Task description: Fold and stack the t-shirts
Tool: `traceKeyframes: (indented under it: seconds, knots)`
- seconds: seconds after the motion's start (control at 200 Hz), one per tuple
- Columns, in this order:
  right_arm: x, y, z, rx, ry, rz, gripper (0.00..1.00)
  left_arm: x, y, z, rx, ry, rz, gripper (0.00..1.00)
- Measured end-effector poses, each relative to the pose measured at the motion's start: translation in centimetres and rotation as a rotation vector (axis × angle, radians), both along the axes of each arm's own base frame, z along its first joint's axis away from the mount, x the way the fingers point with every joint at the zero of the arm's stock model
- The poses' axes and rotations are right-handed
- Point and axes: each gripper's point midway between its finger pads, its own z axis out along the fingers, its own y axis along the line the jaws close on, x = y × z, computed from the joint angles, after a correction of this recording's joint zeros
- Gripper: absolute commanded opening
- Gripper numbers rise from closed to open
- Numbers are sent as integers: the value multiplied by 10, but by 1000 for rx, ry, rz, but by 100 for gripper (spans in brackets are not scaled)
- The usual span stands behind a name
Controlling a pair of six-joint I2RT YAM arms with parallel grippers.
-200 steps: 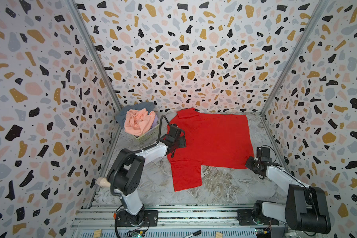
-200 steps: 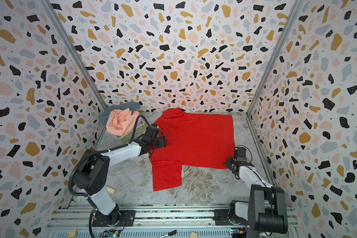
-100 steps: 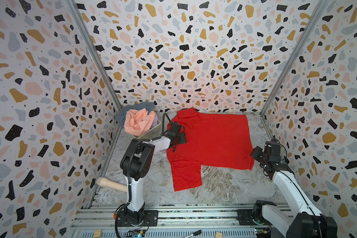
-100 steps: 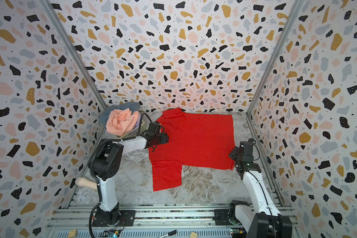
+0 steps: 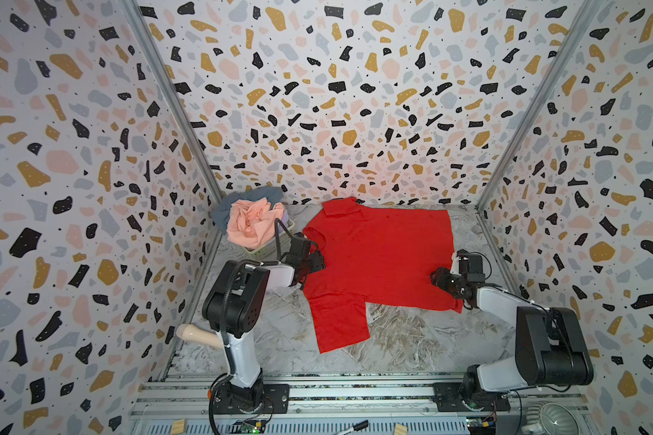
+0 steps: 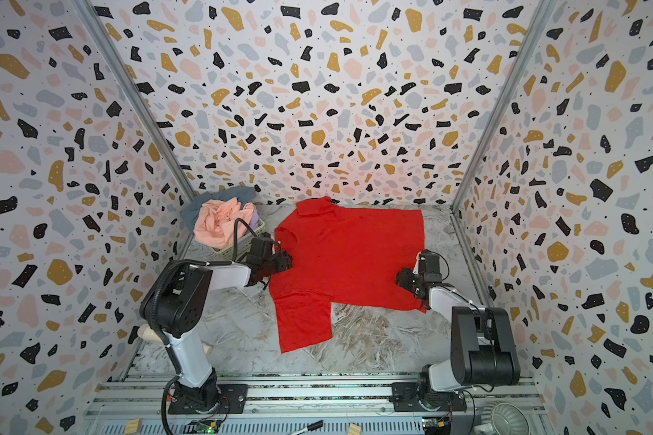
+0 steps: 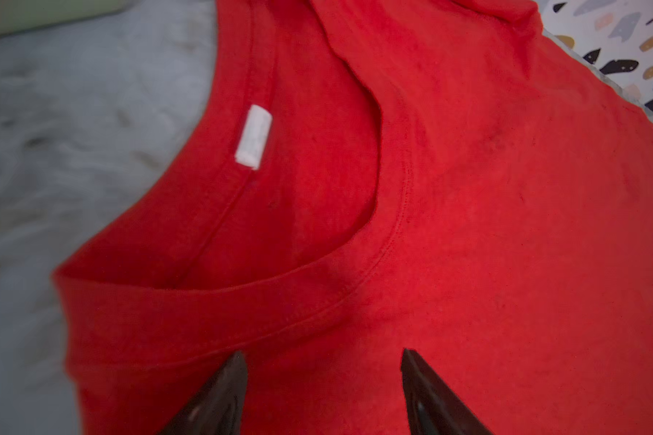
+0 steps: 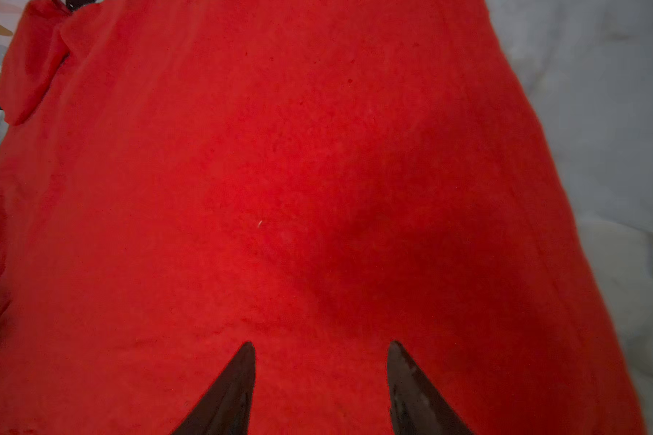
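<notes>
Red t-shirt point(image 5: 377, 256) is spread flat on the marbled table point(image 5: 411, 339), from centre to far right. The collar is turned left, one sleeve lies toward the near edge, and the other is bunched at the far wall. A white label point(image 7: 253, 135) is noted inside the collar.

Left gripper point(image 7: 325, 357) is placed over the cloth just beside the collar, jaws parted, nothing clamped. Right gripper point(image 8: 321, 348) is placed over the right hem, jaws likewise apart, nothing gripped.

Peach-pink t-shirt point(image 5: 247, 222) and grey-blue t-shirt point(image 5: 223, 211) are heaped in the basket point(image 5: 264, 248), far left corner.
</notes>
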Motion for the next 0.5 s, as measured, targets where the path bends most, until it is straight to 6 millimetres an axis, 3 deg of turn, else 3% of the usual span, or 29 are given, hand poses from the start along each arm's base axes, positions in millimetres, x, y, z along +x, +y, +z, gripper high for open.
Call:
traceKeyframes:
  seconds: [0.335, 0.501]
  knots:
    - [25, 4, -9, -18, 13, 60, 57, -53, 32, -2, 13, 16, 82, 68]
    - [23, -5, -2, -58, 8, 39, 57, -58, 36, -2, 18, 16, 95, 68]
